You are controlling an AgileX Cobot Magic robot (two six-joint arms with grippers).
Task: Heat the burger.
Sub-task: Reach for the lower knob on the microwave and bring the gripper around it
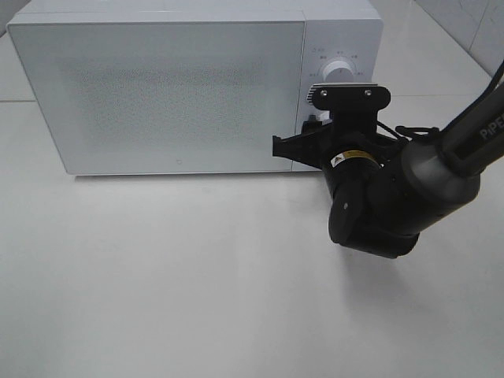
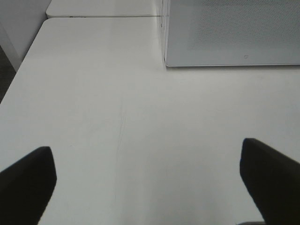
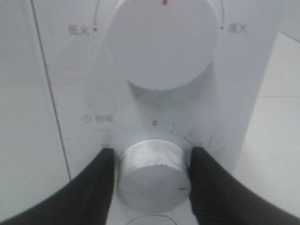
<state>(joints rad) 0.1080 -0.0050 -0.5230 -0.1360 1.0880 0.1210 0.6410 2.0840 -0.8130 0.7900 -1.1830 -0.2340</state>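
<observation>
The burger is out of view. The white microwave (image 1: 181, 94) stands at the back of the table with its door shut. My right gripper (image 3: 151, 176) is at the control panel, its two black fingers (image 3: 101, 187) pressed against either side of the lower round knob (image 3: 150, 187). That knob's red mark stands away from the red zero mark (image 3: 154, 123) on the scale. In the high view the right gripper (image 1: 313, 126) reaches the panel below the upper knob (image 1: 337, 71). My left gripper (image 2: 150, 187) hovers open over bare table with nothing between its fingers.
The upper knob (image 3: 164, 42) sits just above the gripped one, with its red mark at its top. The microwave's front corner (image 2: 166, 61) shows in the left wrist view. A white tabletop (image 1: 197, 276) spreads in front of the microwave.
</observation>
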